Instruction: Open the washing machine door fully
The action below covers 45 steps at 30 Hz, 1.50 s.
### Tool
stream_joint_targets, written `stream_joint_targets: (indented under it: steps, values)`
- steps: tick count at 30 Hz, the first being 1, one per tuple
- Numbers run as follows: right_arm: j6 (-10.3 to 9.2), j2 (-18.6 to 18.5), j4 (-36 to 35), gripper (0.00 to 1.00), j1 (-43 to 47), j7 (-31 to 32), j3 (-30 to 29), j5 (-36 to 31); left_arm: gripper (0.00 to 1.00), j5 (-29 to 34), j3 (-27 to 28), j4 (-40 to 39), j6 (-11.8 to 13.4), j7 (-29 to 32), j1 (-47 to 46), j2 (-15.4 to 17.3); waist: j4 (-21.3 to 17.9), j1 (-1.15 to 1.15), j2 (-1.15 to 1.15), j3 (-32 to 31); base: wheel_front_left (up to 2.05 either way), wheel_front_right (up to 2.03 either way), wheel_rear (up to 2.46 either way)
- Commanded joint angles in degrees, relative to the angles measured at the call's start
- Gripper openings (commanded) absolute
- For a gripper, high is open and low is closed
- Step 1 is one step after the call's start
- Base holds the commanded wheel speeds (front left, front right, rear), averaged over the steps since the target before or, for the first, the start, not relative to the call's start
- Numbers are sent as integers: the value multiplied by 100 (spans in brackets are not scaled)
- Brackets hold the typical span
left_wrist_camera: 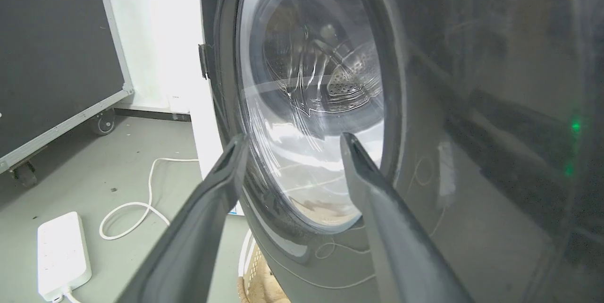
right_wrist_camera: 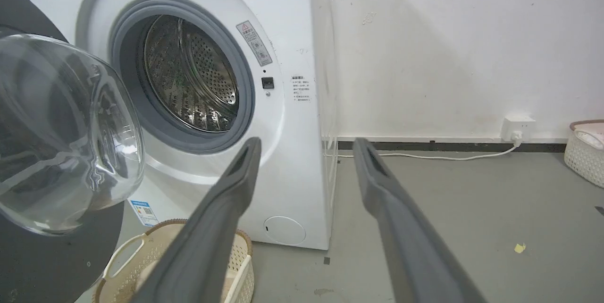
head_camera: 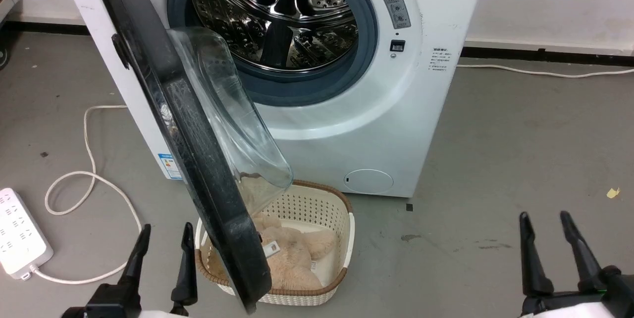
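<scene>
Out front of the washer: door is swung way out from the washer. It's hinged on the washer's left edge and sits roughly edge-on to the head cam, so it looks about square to the front panel.
Door glass: clear bowl bulges out on the side facing the washer's opening. The door's bottom end hangs over the basket.
Drum: steel drum is in plain view inside the grey ring.
Left gripper: left gripper sits low, just left of the door's bottom end, on the outer black face side. Fingers spread wide, nothing between them.
Left wrist cam: same gripper aims at the outer face of the door. One finger crosses in front of the glass, but whether it's touching or just close, can't tell tbh.
Right gripper: right gripper is well off to the washer's right, over the floor. Fingers parted wide, holding zilch.
Right wrist cam: gripper points at the right front corner of the washer, well apart from it. The door is over at the washer's left.
Basket: basket is on the floor just in front of the washer, partly under the door, with a plush toy inside.
Floor left of the washer: power strip plus a loopy white cable.
</scene>
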Motion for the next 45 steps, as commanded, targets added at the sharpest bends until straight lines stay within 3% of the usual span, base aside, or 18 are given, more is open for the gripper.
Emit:
stream_joint_targets:
  steps: [1,3,11,16,21,26,32,38,45]
  values:
    - [-4,27,-44,100,-16,-23,5,31,84,10,9,-18,1,-30,45,-29,1,0,0,4,0,0,0]
    - [-4,27,-56,100,-34,-24,18,44,0,30,15,-49,13,-30,43,-41,8,0,0,9,0,0,0]
    - [-4,27,-37,100,-49,-24,-10,114,0,-238,367,-531,222,-30,-34,-98,67,0,0,-31,0,0,0]
    - [-4,28,-52,100,-73,-24,-56,144,0,-561,783,-1428,471,-30,-305,-124,92,0,0,-89,0,0,0]
    - [-4,28,-49,100,-85,-24,-63,151,0,-562,705,-2356,542,-30,-641,-130,96,0,0,-128,0,0,0]
    - [-4,28,-13,100,-89,-25,-37,212,0,-415,186,-2840,561,64,-828,-131,68,0,0,-167,0,0,0]
    - [-4,28,13,100,-107,-25,-32,288,0,-231,-936,-2941,560,563,-773,-131,16,0,0,-183,0,0,0]
    - [-4,28,35,100,-127,-25,-29,355,0,-359,-2031,-2439,637,773,-320,-132,6,0,0,-143,0,0,0]
    - [-4,28,75,100,-143,-25,50,418,0,-861,-2456,-1300,696,1056,-61,-130,21,0,0,-51,0,0,0]
